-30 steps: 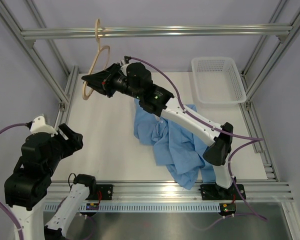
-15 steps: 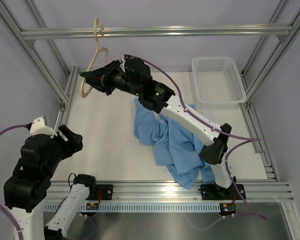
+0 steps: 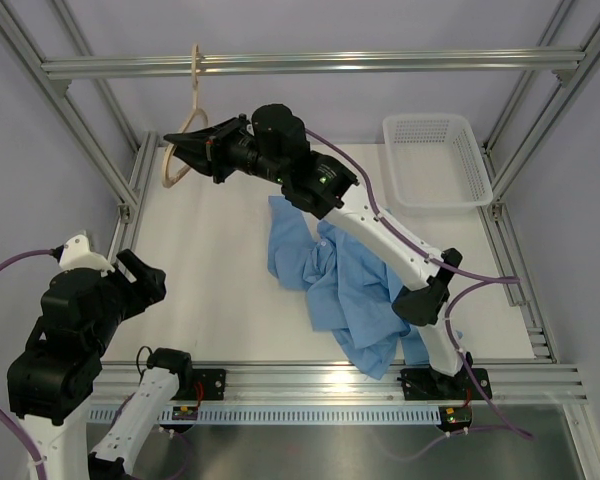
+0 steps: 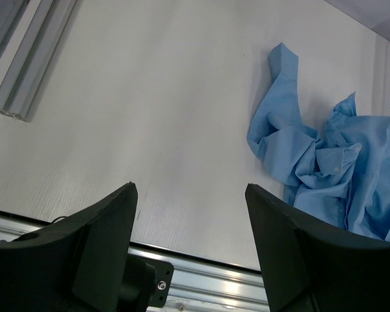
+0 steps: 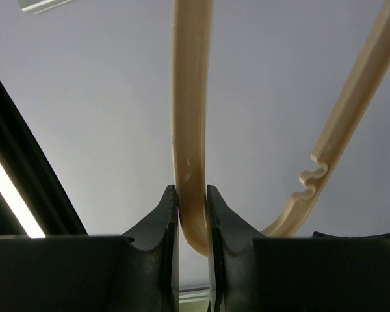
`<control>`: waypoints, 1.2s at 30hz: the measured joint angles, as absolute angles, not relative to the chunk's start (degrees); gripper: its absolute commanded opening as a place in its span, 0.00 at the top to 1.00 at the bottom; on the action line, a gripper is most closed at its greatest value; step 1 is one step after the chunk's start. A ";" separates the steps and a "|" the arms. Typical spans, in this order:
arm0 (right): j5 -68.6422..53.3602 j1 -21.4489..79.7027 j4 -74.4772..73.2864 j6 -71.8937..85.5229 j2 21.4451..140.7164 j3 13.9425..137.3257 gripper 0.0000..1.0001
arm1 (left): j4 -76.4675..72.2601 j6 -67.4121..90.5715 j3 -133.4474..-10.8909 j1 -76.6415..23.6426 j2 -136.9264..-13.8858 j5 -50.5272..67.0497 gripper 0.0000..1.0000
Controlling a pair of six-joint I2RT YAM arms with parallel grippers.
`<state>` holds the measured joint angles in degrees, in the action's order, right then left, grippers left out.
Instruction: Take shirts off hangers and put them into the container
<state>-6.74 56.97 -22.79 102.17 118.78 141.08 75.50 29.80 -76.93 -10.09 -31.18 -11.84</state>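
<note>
Robotics lab test cell: aluminium-profile frame (image 3: 310, 64), plain grey walls (image 3: 380, 25), white tabletop (image 3: 210, 250).

From the top, the right arm (image 3: 380, 235) lies across the shirt (image 3: 345, 290) and hides a strip of it. The right gripper (image 3: 175, 152) covers a bit of the hanger (image 3: 196, 90). The left arm (image 3: 70, 340) runs off the bottom edge. From the left wrist, the shirt runs off the right side. From the right wrist, the hanger's top is cut off, so its hook can't be seen.
</note>
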 measured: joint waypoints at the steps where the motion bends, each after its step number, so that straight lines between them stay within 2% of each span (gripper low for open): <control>1: -6.44 56.84 -24.23 103.33 119.50 142.96 1.00 | 75.50 29.80 -76.93 -10.09 -31.18 -11.81 0.28; 5: -7.57 56.03 -28.84 104.92 122.72 148.22 1.00 | 75.50 29.82 -76.93 -10.09 -31.18 -11.77 0.28; 13: -8.12 55.99 -28.91 104.18 121.80 145.23 1.00 | 75.50 29.82 -76.93 -10.09 -31.18 -11.77 0.27; 16: -7.73 55.99 -28.21 101.71 120.73 142.39 0.88 | 75.53 29.82 -76.93 -10.09 -31.16 -11.81 0.27; 17: -7.51 55.99 -28.23 100.64 120.44 141.71 0.75 | 75.53 29.80 -76.93 -10.09 -31.16 -11.84 0.27; 20: -6.72 55.96 -29.41 97.45 119.63 139.81 0.64 | 75.53 29.78 -76.93 -10.09 -31.16 -11.86 0.26; 21: -6.52 55.90 -30.17 96.36 119.48 138.89 0.57 | 75.53 29.78 -76.93 -10.09 -31.16 -11.84 0.26; 23: -5.98 55.81 -32.10 94.19 119.33 136.92 0.53 | 75.53 29.76 -76.93 -10.09 -31.16 -11.81 0.26; 24: -4.95 55.81 -32.93 92.86 119.33 135.87 0.47 | 75.53 29.76 -76.93 -10.09 -31.16 -11.77 0.27; 26: -3.38 55.59 -34.46 90.04 119.33 134.28 0.43 | 75.50 29.71 -76.93 -10.09 -31.16 -11.46 0.42; 29: -0.84 55.37 -36.42 84.97 119.07 133.80 0.40 | 75.37 28.80 -76.90 -10.09 -31.16 -9.82 0.51; 34: 3.33 55.46 -42.54 75.94 116.81 134.98 0.34 | 74.43 27.66 -76.64 -10.09 -31.35 -3.88 0.47; 36: 5.65 55.55 -45.43 71.75 115.28 135.87 0.25 | 73.58 27.38 -76.23 -10.09 -31.86 -1.26 0.44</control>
<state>5.65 55.55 -45.43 71.75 115.28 135.87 73.58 27.38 -76.23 -10.09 -31.86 -1.26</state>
